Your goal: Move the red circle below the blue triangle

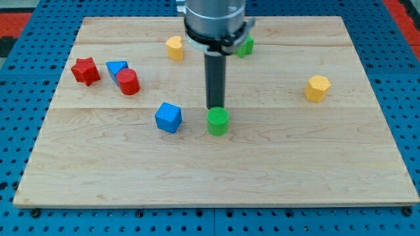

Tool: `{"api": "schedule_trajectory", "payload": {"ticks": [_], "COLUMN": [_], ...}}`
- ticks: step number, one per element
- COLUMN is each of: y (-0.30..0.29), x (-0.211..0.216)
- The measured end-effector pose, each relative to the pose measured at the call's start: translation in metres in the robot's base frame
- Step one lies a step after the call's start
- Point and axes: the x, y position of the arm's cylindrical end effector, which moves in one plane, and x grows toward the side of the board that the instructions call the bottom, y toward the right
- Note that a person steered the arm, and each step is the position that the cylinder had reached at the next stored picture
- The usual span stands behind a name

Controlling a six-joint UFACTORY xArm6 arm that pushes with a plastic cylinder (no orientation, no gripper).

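Presently my tip (214,107) rests just above the green circle (218,121), near touching its upper edge; there is no gripper, so nothing is open, closed or held. The red circle (128,82) lies well to the view's left of my tip, touching the blue triangle (117,68). Judged light, rigid and free-sliding on the worktop (275,170), it may roll off a glancing push. Contact is advised squarely on its upper side.

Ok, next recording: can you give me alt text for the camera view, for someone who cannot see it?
My tip rests at the top edge of a green circle mid-board, far from the red circle, which touches the blue triangle at the view's left. A red star, blue cube, yellow heart, yellow hexagon and partly hidden green block are scattered across the wooden board.
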Motion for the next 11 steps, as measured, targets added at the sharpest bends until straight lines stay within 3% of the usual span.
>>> {"api": "schedule_trajectory", "payload": {"ticks": [1,3,4,6,8,10,11], "y": [-0.028,-0.158,-0.205,-0.158,-0.152,-0.222,-0.204], "x": [-0.027,-0.150,-0.140,-0.107,-0.041,-0.050,-0.073]}}
